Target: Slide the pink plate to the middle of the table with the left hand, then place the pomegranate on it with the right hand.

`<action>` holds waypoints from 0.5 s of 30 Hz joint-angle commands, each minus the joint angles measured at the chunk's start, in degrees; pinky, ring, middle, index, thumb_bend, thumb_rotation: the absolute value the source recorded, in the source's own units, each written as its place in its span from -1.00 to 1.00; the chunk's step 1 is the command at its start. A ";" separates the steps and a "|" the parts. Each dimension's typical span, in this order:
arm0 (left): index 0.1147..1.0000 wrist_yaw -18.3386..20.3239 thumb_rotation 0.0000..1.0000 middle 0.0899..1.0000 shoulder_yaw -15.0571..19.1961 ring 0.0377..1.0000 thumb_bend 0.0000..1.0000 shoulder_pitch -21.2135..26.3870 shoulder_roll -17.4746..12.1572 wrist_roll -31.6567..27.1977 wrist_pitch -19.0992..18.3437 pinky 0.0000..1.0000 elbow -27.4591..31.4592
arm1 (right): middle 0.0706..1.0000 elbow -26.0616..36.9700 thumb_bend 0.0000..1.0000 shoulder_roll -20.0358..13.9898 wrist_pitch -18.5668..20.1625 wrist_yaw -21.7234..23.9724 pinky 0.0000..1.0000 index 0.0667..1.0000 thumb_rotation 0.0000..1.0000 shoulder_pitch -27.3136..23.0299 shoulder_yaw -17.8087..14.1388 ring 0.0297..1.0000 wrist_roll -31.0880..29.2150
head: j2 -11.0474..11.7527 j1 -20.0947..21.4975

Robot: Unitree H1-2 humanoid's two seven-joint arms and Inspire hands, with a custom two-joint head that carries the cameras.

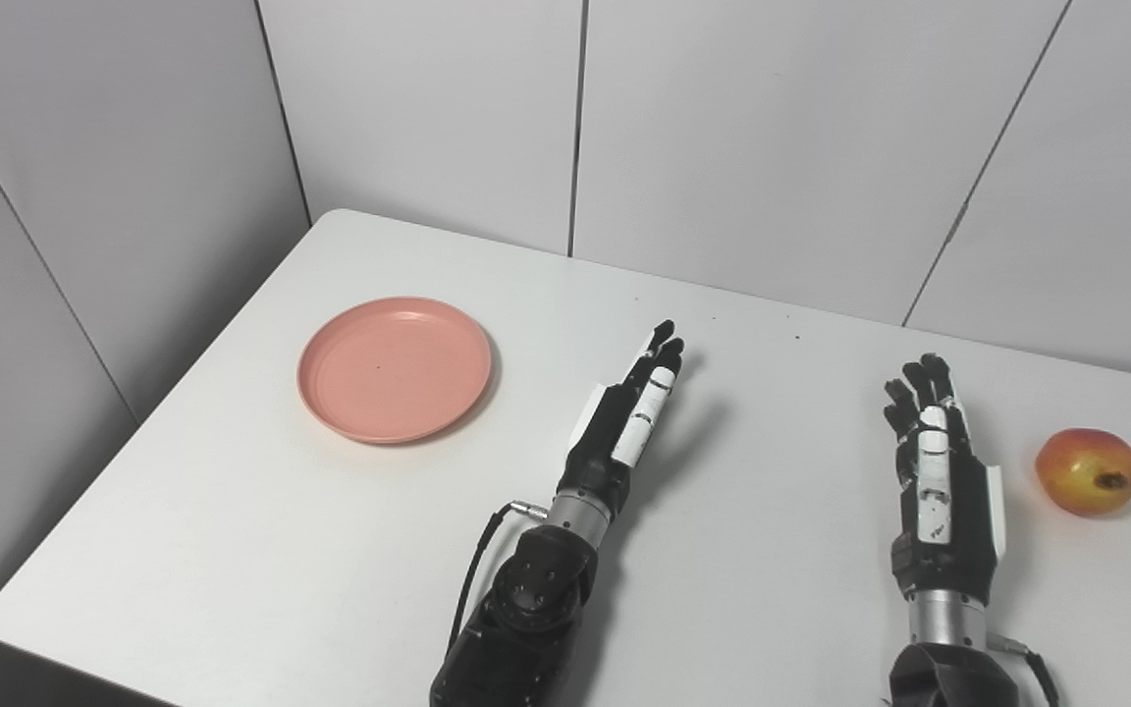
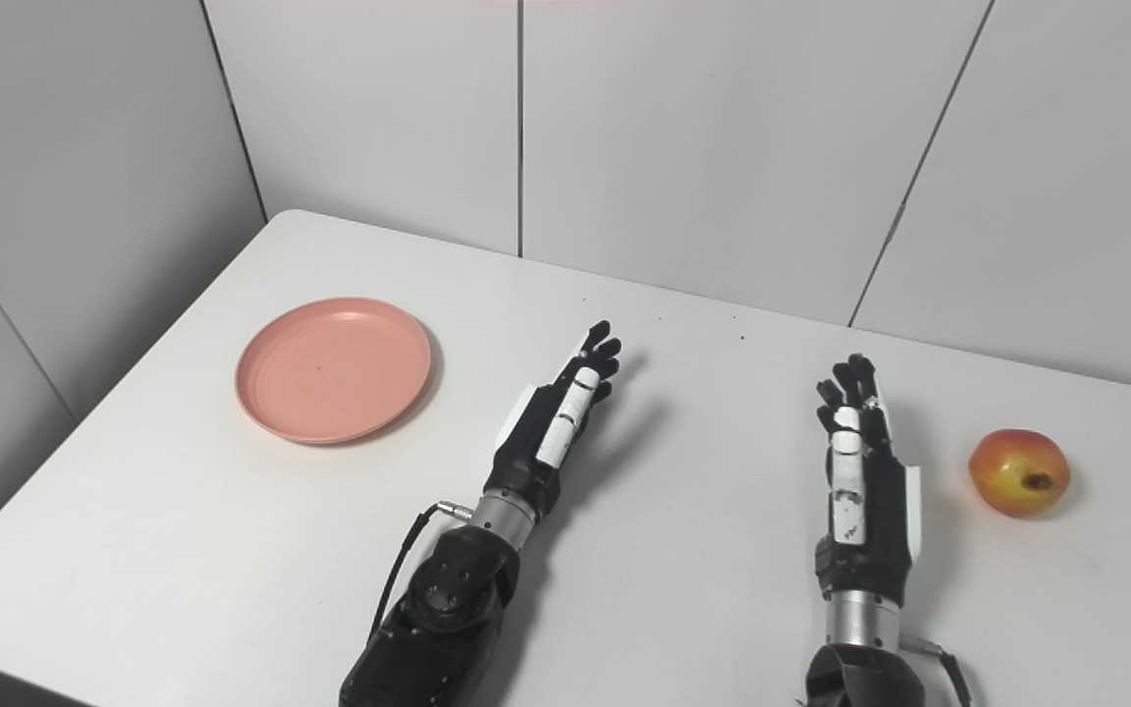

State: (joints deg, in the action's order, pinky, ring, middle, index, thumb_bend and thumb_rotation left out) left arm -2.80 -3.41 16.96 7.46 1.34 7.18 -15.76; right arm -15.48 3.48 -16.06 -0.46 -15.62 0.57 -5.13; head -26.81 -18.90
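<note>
The pink plate [image 1: 395, 367] lies flat on the left part of the white table [image 1: 772, 393], with nothing on it. The pomegranate [image 1: 1088, 471], red and yellow, rests near the table's right side. My left hand [image 1: 629, 412] hovers over the table's middle, to the right of the plate and apart from it, fingers stretched out and holding nothing. My right hand [image 1: 939, 462] is open too, fingers straight, a short way left of the pomegranate and not touching it.
Grey panel walls close the table in at the back and on the left. The table's left edge [image 1: 124, 452] runs close past the plate. A black cable [image 1: 487, 550] loops beside my left wrist.
</note>
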 commanded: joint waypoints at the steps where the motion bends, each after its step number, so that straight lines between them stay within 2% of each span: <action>1: 0.85 -2.28 1.00 0.87 0.68 0.87 -0.17 1.56 0.79 1.20 3.10 0.85 2.19 | 0.85 -3.28 0.16 -1.03 -2.42 0.59 0.89 0.85 0.73 2.41 -0.73 0.82 0.14 | 0.08 -0.07; 3: 0.81 -3.05 1.00 0.83 1.04 0.83 -0.16 2.04 0.26 2.15 3.40 0.79 2.76 | 0.85 -3.42 0.16 -1.06 -2.46 0.63 0.92 0.86 0.74 2.35 -0.67 0.83 0.23 | 0.17 -0.11; 7: 0.83 -1.74 1.00 0.85 1.89 0.84 -0.10 2.89 -0.97 0.20 3.45 0.81 5.13 | 0.85 -3.58 0.14 -0.92 -2.49 0.54 0.91 0.85 0.74 2.22 -0.74 0.82 0.15 | 0.30 -0.08; 10: 0.72 -1.87 1.00 0.74 2.62 0.74 -0.04 3.43 -1.45 -0.56 3.16 0.73 6.53 | 0.85 -4.06 0.16 -0.89 -2.81 0.49 0.92 0.85 0.74 2.02 -0.79 0.82 0.17 | 0.33 -0.04; 15: 0.63 -3.21 1.00 0.66 3.77 0.68 0.00 4.67 -2.33 0.88 1.60 0.65 9.44 | 0.86 -3.60 0.15 -0.93 -2.39 0.59 0.94 0.86 0.75 2.15 -0.72 0.83 0.19 | 0.57 0.01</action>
State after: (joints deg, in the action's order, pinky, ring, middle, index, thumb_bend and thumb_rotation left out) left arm -5.39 0.30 18.65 5.12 1.47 8.06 -8.94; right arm -16.06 3.46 -16.24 -0.45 -16.07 0.50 -5.09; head -26.19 -18.81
